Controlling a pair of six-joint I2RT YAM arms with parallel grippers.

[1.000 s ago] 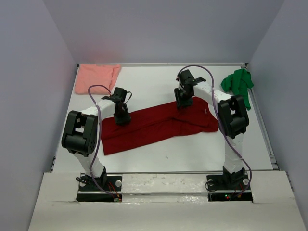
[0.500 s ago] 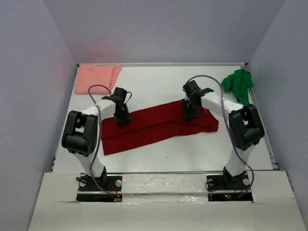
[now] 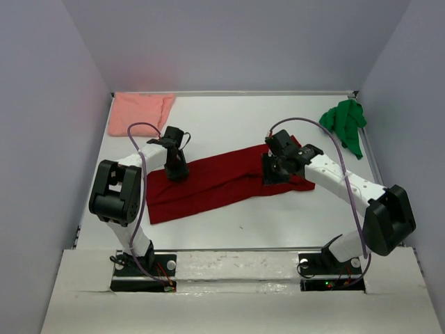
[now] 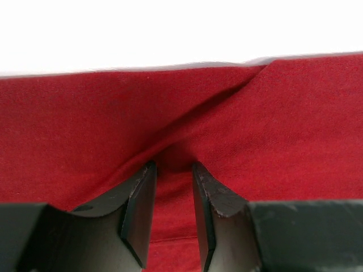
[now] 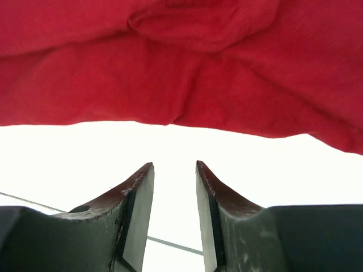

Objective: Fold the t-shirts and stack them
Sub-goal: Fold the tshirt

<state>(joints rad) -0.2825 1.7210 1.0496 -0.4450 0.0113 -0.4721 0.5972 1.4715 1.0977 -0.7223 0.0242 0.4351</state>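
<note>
The white table carries three shirts. Mid-table lies the red shirt, folded into a long band that runs from near left to far right. It is flat on the surface with a few creases.

The right gripper points down at the band's right part. In the right wrist view its fingers stand spread with bare table between them. The shirt's edge lies just beyond the tips, and nothing is held.

The left gripper is on the far edge of the band's left part. In the left wrist view its fingers are part open over the red cloth. Creases run out from the tips to both sides, but the cloth is not pinched. The two grippers are well apart along the band.

The green shirt lies crumpled in a heap at the far right, apart from the red one. The pink shirt lies folded flat in the far left corner, against the table's far edge.
</note>
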